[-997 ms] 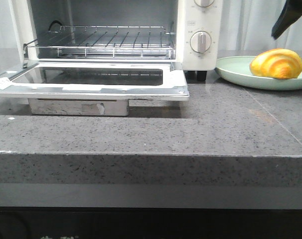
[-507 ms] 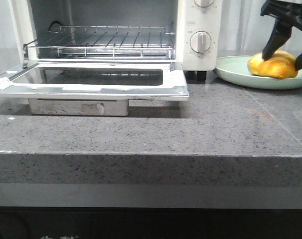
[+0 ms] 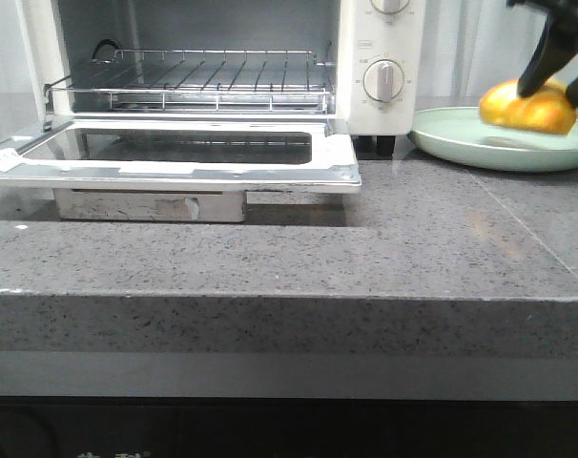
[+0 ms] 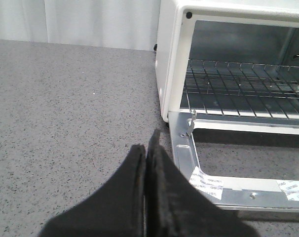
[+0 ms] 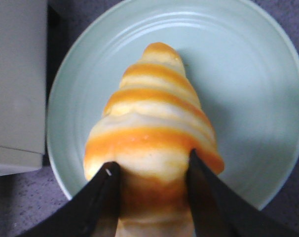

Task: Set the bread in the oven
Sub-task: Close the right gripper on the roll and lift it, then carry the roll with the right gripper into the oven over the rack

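1. Honestly, not much is reading clearly here. The oven (image 4: 175,74) is showing no brand name anywhere in these shots.
2. White stickers (image 4: 207,181) are sitting on the metal frame of the open door (image 3: 175,153), with small grey print on them, but it's coming out too tiny and blurry to read.
3. The knobs (image 3: 383,81) are showing faint marks around them, too small to make out.
4. A small label box (image 3: 366,43) on the control panel is looking unreadable too.

Golden-yellow bread (image 5: 154,128) with orange stripes, pale green plate (image 5: 248,74), white oven (image 3: 365,57).
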Available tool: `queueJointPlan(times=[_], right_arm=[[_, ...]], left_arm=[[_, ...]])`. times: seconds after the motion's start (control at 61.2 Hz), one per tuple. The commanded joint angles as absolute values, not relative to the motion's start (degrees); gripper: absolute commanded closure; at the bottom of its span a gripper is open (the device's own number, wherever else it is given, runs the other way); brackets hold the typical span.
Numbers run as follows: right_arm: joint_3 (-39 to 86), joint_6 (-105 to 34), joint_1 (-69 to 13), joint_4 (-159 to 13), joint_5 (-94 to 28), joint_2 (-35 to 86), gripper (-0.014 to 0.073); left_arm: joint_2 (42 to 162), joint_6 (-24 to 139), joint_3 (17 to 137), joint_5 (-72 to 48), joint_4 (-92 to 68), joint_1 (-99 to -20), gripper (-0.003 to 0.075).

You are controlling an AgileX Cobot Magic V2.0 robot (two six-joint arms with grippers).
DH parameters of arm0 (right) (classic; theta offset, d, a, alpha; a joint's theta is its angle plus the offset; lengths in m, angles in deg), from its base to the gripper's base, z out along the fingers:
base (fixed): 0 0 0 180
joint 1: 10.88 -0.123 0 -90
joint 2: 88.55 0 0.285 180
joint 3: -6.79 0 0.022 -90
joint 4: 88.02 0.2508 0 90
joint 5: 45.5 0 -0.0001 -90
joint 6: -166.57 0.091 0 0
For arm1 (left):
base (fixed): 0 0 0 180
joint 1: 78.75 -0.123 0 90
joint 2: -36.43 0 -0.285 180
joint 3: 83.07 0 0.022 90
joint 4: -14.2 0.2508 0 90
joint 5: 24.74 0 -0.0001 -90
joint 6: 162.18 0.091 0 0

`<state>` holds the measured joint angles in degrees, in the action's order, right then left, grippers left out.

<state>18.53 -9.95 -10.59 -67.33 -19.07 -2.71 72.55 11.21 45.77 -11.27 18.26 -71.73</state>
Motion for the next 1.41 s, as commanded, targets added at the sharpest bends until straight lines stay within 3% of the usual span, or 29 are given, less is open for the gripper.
queueJointPlan(times=[0.0, 0.36, 0.637, 0.964, 1.389], right_arm=[[16.9, -10.3, -10.2, -68.9, -21.5, 3.7, 0.0482], [27.3, -13.8, -12.1, -70.4, -18.2, 22.4, 0.0482], [33.4, -14.8, -24.5, -68.3, -19.8, 29.0, 0.0482], [28.8, -14.8, -41.2, -64.1, -38.2, 16.6, 0.0482], [9.8, -14.8, -42.0, -54.8, -42.6, -7.5, 0.0482]], left_arm=[[72.8, 10.6, 47.5, -15.6, 18.2, -71.8, 0.0741], [72.8, 10.6, 47.5, -15.6, 18.2, -71.8, 0.0741], [72.8, 10.6, 47.5, -15.6, 18.2, -71.8, 0.0741], [72.8, 10.6, 47.5, -15.6, 18.2, -71.8, 0.0741], [72.8, 10.6, 47.5, -15.6, 18.2, -71.8, 0.0741]])
